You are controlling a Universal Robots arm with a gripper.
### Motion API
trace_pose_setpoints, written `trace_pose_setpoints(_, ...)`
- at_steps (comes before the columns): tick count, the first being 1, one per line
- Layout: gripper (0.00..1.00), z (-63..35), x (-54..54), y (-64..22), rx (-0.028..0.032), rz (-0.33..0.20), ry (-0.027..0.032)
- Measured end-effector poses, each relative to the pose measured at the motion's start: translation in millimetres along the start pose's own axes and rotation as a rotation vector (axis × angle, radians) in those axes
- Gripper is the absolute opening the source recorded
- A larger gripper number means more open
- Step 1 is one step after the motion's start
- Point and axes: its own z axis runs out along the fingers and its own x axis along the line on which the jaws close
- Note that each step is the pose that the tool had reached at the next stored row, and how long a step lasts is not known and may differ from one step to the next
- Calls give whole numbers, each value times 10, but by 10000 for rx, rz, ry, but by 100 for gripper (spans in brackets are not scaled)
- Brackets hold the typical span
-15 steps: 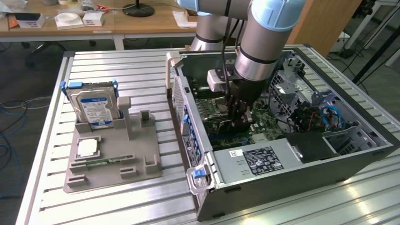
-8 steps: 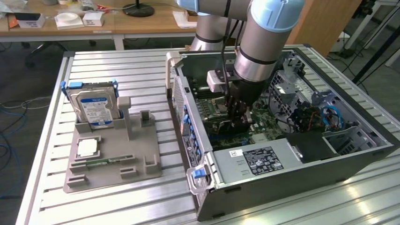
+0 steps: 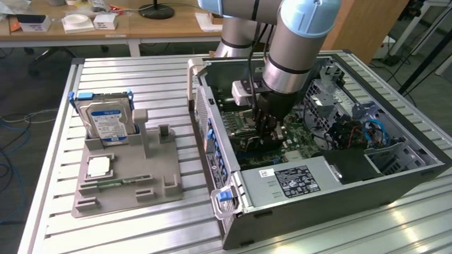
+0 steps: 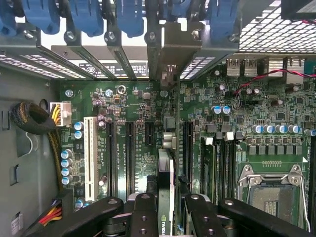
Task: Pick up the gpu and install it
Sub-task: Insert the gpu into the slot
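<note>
- Inside the open computer case (image 3: 395, 174), the gripper (image 4: 165, 207) clamps the gpu (image 4: 166, 168) edge-on between its fingers (image 4: 144, 215).
- The card stands upright over the motherboard (image 4: 138, 113), its bracket (image 4: 174, 47) at the case's rear slots.
- A hard drive (image 3: 106, 120) stands in a grey holder (image 3: 130, 185) on the slatted surface (image 3: 56, 159).

An open computer case (image 3: 310, 174) lies on its side on the worktop (image 3: 127, 74), toward the exterior view's right, with the motherboard (image 4: 138, 128) inside it. To the exterior view's left of the case sits a holder tray (image 3: 127, 180), and a hard drive (image 3: 106, 119) stands upright in the tray's far end. The tool (image 3: 270, 138) reaches down into the case over the motherboard, gripping the gpu (image 4: 165, 197), which stands edge-on between its fingers (image 4: 143, 217), among the expansion slots.
</note>
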Motion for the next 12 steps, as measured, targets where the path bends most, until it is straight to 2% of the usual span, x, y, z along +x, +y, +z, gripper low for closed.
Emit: trace_pose_setpoints(12,26,1,-1,0,2,1,-6)
